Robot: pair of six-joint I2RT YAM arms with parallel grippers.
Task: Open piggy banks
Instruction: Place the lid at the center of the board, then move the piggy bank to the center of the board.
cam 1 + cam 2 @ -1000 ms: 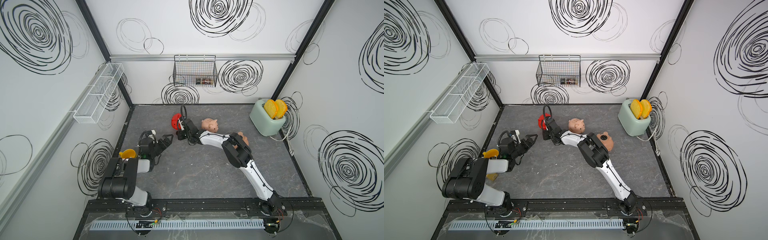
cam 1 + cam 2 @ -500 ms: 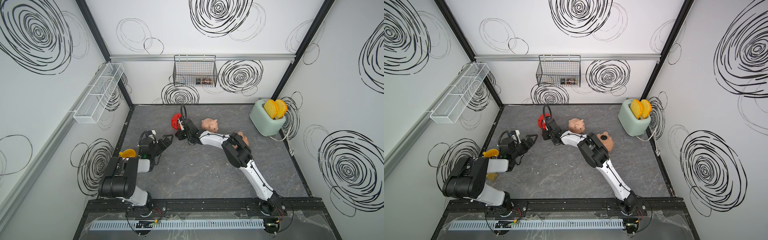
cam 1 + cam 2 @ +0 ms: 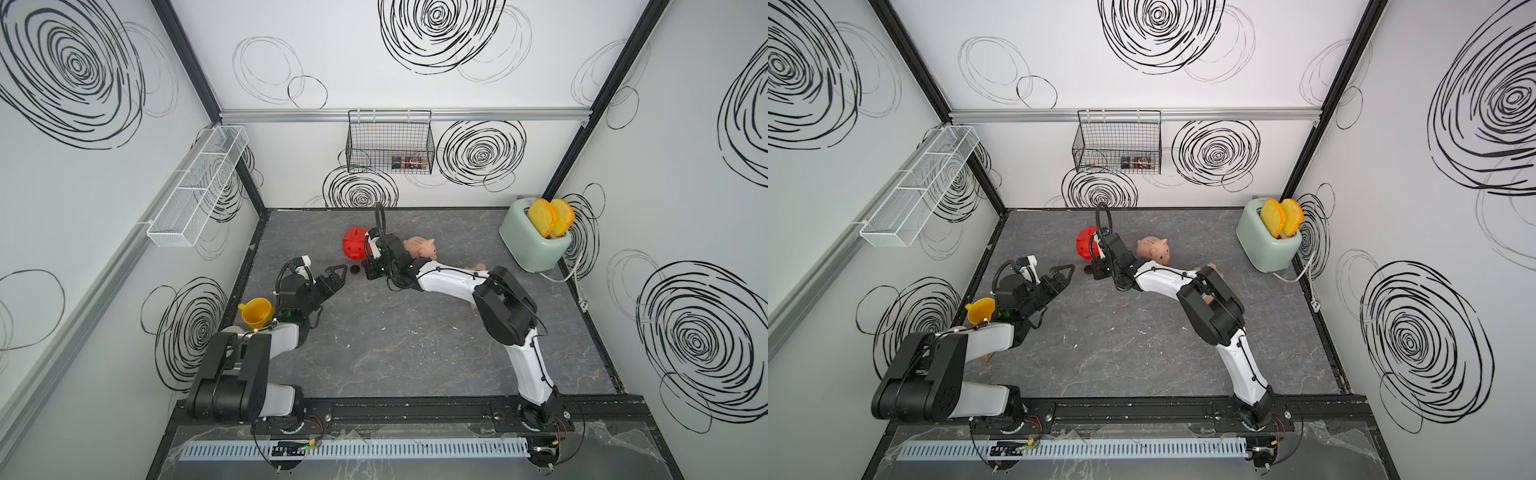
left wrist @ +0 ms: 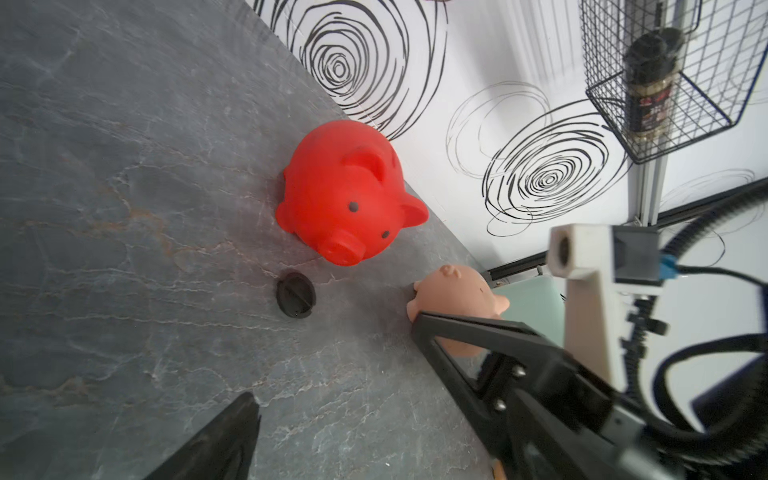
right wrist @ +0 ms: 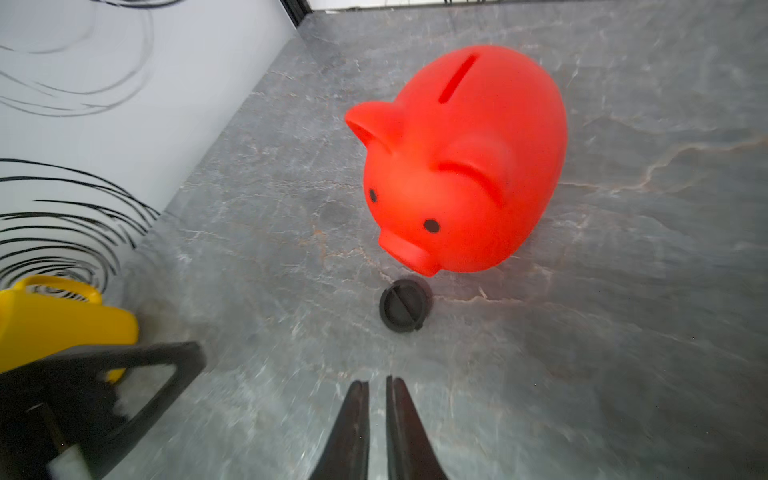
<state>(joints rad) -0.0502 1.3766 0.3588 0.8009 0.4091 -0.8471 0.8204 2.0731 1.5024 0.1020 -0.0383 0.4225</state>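
Right pincer (image 5: 377, 380) barely parted | arm stretched forward, by plug (image 5: 404, 305) | left pincer (image 4: 332, 363) wide, arm bent

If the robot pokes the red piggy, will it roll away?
Probably it slides or tips rather than rolls: the red piggy stands upright on its feet. Its rounded, glossy body looks slippery. With a black plug lying loose by its snout, it is likely hollow and light.
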